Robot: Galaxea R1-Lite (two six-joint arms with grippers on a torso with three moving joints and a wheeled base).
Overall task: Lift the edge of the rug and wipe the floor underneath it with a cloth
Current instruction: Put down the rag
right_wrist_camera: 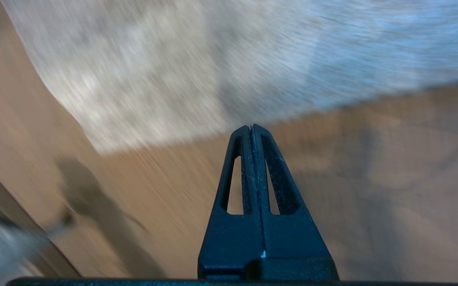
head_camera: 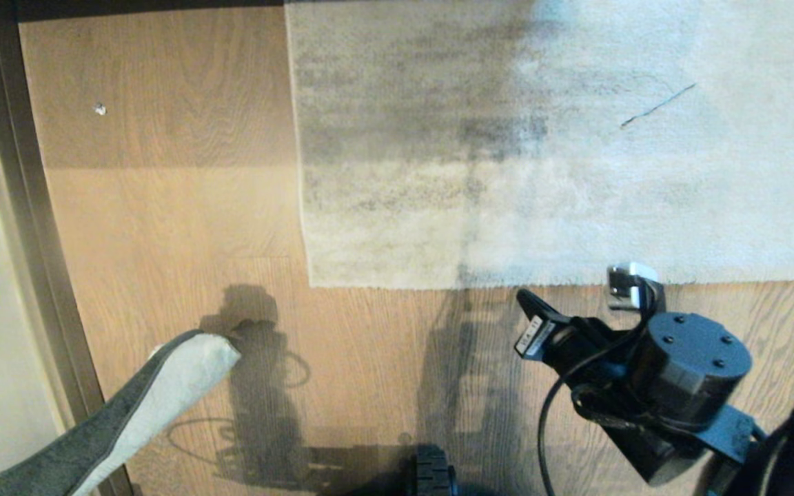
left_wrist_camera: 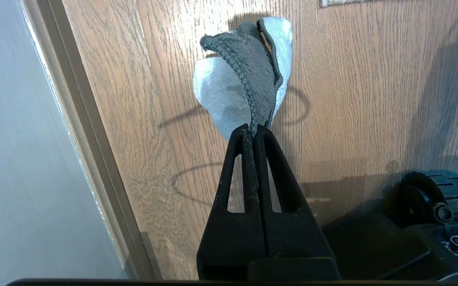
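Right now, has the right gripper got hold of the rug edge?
No, the right gripper is shut on nothing, above bare floor short of the rug edge.

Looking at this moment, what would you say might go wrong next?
1. The right tool is shut and short of the rug edge, which lies flat on the floor; shut, it may only push the rug.
2. The left tool pinches just one end of the cloth, which might slip while wiping.

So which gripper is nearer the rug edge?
Right. The right gripper, shut and empty, hangs just short of the rug edge; the left gripper holds the cloth farther off.
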